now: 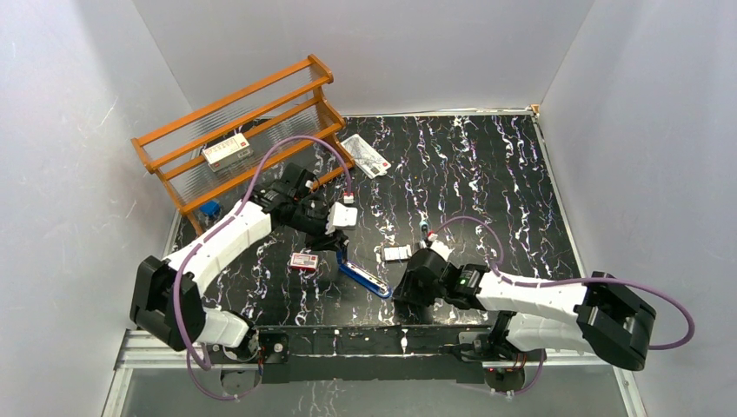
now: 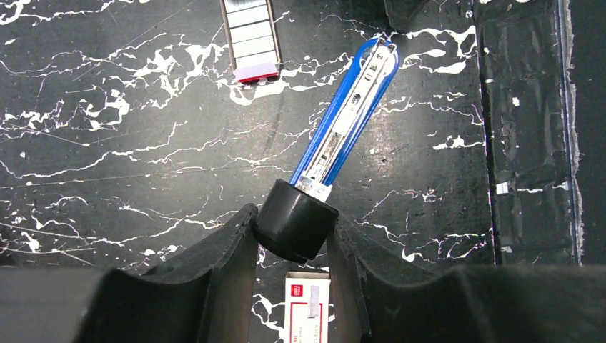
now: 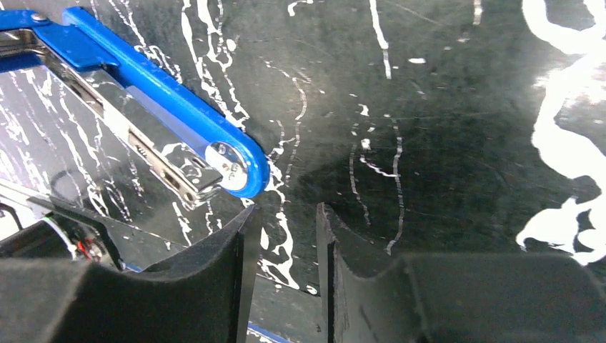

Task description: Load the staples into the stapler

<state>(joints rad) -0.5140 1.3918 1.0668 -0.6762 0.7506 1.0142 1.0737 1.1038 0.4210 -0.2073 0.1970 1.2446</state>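
Observation:
The blue stapler (image 1: 365,278) lies open on the black marbled table, its silvery channel (image 2: 350,114) facing up. My left gripper (image 2: 289,214) is shut on the stapler's black end (image 2: 294,220). The staples' small red-and-white box (image 1: 303,261) lies under that gripper, seen between its fingers (image 2: 307,311). The pale inner tray with silvery strips (image 2: 250,36) lies beyond, right of the stapler (image 1: 397,253). My right gripper (image 3: 286,214) hovers just beside the stapler's blue tip (image 3: 236,168), jaws a narrow gap apart with nothing between them.
A wooden rack (image 1: 243,130) stands at the back left with a larger red-and-white box (image 1: 228,152) on it. A flat white printed packet (image 1: 365,156) lies beside the rack. The table's front edge and the right arm's base are close behind the right gripper (image 1: 401,291).

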